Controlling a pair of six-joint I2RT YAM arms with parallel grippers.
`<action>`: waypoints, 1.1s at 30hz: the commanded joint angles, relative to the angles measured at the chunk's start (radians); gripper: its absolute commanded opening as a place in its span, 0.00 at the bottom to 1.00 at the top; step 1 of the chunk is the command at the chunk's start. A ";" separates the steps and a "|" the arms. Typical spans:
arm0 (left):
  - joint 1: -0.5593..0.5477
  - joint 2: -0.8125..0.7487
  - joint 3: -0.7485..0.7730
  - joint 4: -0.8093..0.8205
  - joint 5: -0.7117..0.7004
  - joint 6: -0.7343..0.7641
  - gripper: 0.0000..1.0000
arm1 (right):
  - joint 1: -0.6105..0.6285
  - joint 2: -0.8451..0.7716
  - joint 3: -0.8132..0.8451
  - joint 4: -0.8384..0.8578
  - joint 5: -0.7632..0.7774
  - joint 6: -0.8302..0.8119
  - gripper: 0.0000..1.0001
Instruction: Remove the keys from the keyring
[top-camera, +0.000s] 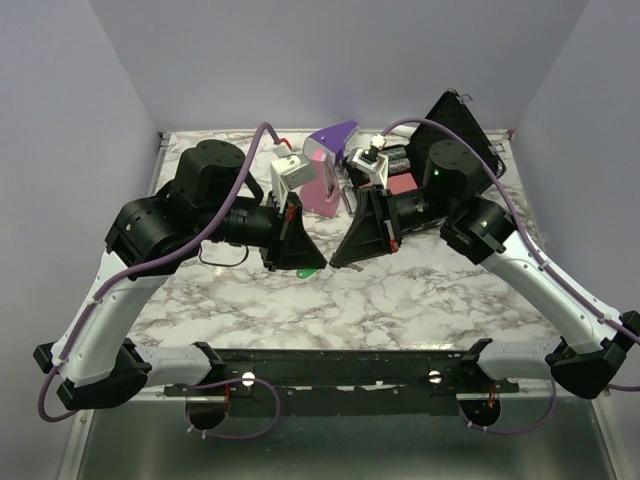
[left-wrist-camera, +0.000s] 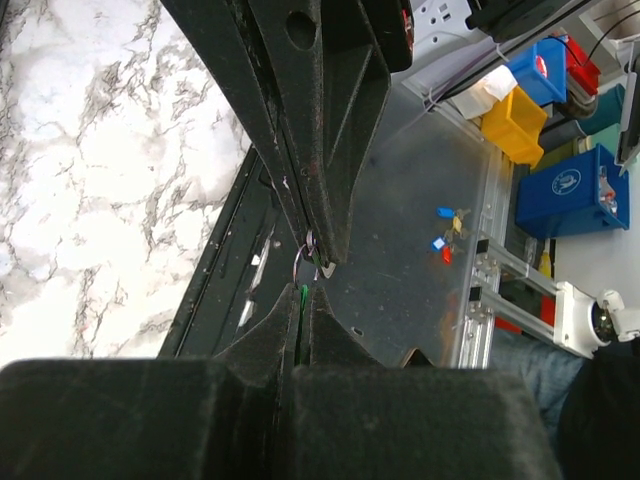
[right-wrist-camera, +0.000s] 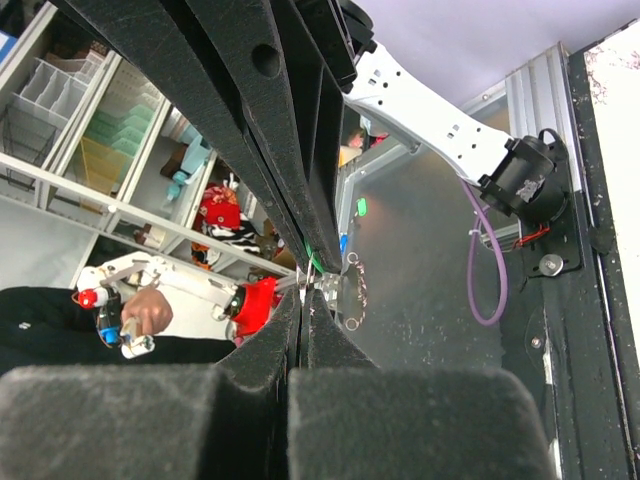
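My two grippers meet tip to tip above the marble table (top-camera: 420, 300). My left gripper (top-camera: 312, 264) is shut on the green key (top-camera: 303, 272). In the left wrist view the key shows as a green sliver (left-wrist-camera: 302, 296) between the closed jaws of the left gripper (left-wrist-camera: 302, 290). My right gripper (top-camera: 337, 262) is shut on a thin silvery piece, which looks like the keyring (right-wrist-camera: 305, 284); its own tips (right-wrist-camera: 303, 292) are closed. The thin ring (left-wrist-camera: 300, 262) hangs beside the right gripper's tip in the left wrist view. The green key (right-wrist-camera: 314, 260) also shows in the right wrist view.
A purple-and-pink wedge object (top-camera: 328, 165) stands behind the grippers. A black angled object (top-camera: 465, 125) and a pink item (top-camera: 400, 186) are at the back right. A black rail (top-camera: 340, 365) runs along the near edge.
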 joint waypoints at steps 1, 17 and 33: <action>-0.012 0.005 0.013 -0.063 -0.027 0.021 0.00 | 0.002 -0.009 0.036 -0.035 -0.075 -0.013 0.01; -0.012 -0.089 0.082 0.051 -0.192 -0.056 0.87 | 0.002 -0.031 0.055 0.003 0.013 -0.006 0.01; -0.010 -0.397 -0.539 0.997 -0.286 -0.588 0.75 | 0.003 -0.077 -0.025 0.386 0.175 0.189 0.01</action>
